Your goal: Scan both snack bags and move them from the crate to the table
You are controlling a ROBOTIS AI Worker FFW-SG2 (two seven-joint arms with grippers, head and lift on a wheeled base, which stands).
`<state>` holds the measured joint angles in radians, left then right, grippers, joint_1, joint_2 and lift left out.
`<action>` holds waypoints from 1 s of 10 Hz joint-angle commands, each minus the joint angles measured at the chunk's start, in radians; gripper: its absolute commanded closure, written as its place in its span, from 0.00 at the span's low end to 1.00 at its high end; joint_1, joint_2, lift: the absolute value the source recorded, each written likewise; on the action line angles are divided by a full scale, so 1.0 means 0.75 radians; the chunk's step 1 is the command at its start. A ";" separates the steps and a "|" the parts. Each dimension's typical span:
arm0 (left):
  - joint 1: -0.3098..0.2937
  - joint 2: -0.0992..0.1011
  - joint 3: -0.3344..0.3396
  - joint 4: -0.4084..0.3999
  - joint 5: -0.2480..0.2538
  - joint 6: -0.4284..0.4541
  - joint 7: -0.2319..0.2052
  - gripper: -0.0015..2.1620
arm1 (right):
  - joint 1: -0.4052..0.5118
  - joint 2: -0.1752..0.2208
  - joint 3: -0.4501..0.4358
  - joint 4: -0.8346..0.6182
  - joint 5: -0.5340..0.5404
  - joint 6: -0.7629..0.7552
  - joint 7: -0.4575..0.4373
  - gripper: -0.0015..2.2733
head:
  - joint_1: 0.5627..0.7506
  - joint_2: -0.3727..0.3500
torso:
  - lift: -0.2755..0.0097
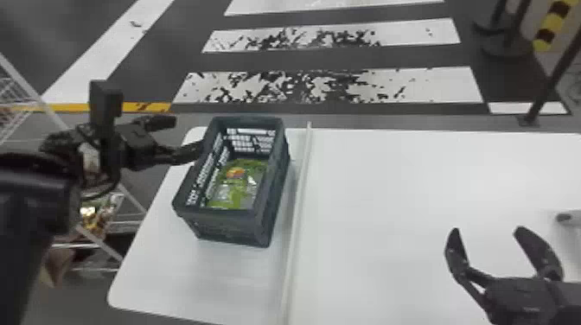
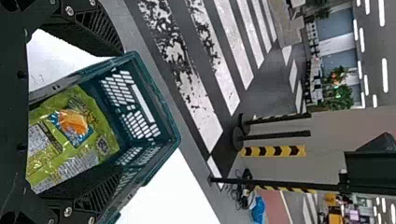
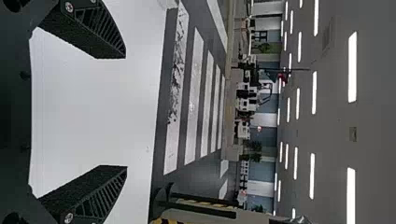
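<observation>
crate [image 1: 233, 212]'s on the L part of the table [image 1: 410, 186], w/ a snack bag [image 1: 235, 188] in it. strip [image 1: 297, 211] runs front to back just R of the crate. wire rack [image 1: 17, 93] L of the table, crosswalk [image 1: 328, 86] behind, post [image 1: 552, 82] back R fyi

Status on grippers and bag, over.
Left gripper open, by crate. Right gripper open, over table. Green snack bag inside crate; crate's left wall may obstruct.

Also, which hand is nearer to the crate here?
Left. The left hand is open, right at the left long side of the crate; the right hand is open well off to the crate's right, over the table, past the pale strip.
</observation>
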<state>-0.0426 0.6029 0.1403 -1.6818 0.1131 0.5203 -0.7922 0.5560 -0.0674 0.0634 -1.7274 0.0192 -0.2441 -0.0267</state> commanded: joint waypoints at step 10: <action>-0.585 -0.096 -0.711 0.702 -0.441 -0.151 -0.238 0.06 | 0.026 0.000 -0.021 0.021 -0.032 -0.097 -0.005 0.04 | 0.70 0.66 | 0.84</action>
<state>-0.4749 0.5383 -0.3732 -1.1792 -0.2045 0.4183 -0.9706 0.5748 -0.0675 0.0504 -1.7151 0.0005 -0.3089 -0.0306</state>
